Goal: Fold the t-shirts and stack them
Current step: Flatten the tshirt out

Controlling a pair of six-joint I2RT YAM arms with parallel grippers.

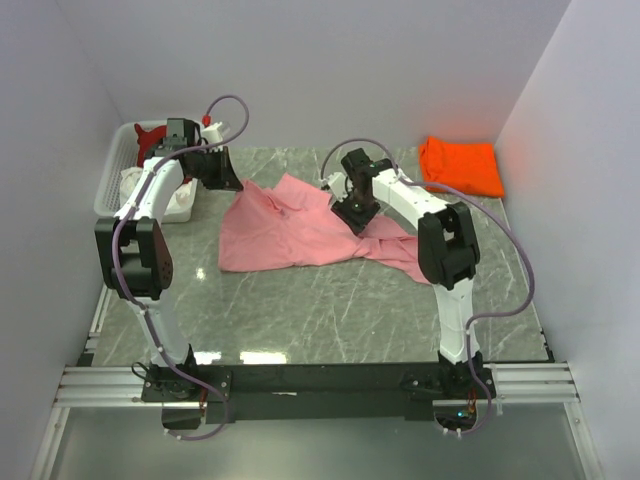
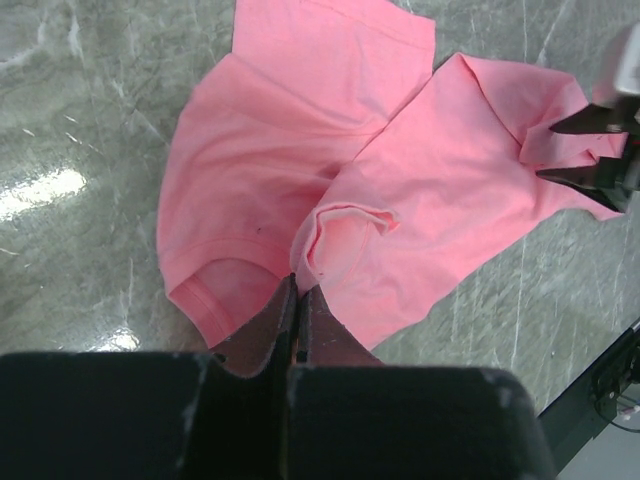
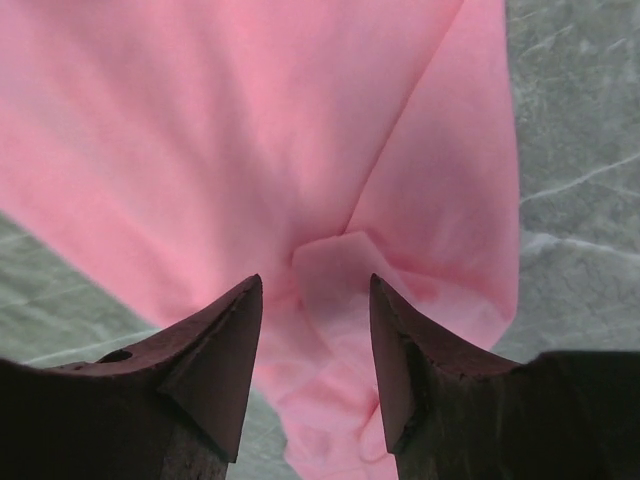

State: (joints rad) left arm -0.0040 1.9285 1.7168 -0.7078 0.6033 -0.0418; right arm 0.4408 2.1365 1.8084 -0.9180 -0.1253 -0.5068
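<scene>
Now the left pincer (image 2: 297, 287) is clenched on an edge of the light pink t-shirt (image 2: 300, 150). The right pincer (image 3: 315, 288) is released, straddling a raised fold.

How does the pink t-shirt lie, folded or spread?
Spread and rumpled: the pink t-shirt lies loose on the table, creased, with no neat fold.

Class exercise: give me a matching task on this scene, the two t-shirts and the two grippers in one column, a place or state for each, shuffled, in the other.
Column one
1. pink t-shirt
2. orange t-shirt
3. left gripper
4. right gripper

Column two
A. open over a raised fold of pink cloth
B. folded, at the far right corner of the table
C. closed at the edge of the pink cloth
D. spread and rumpled in the middle

Pairs: 1-D, 2-B, 3-C, 4-A
</scene>
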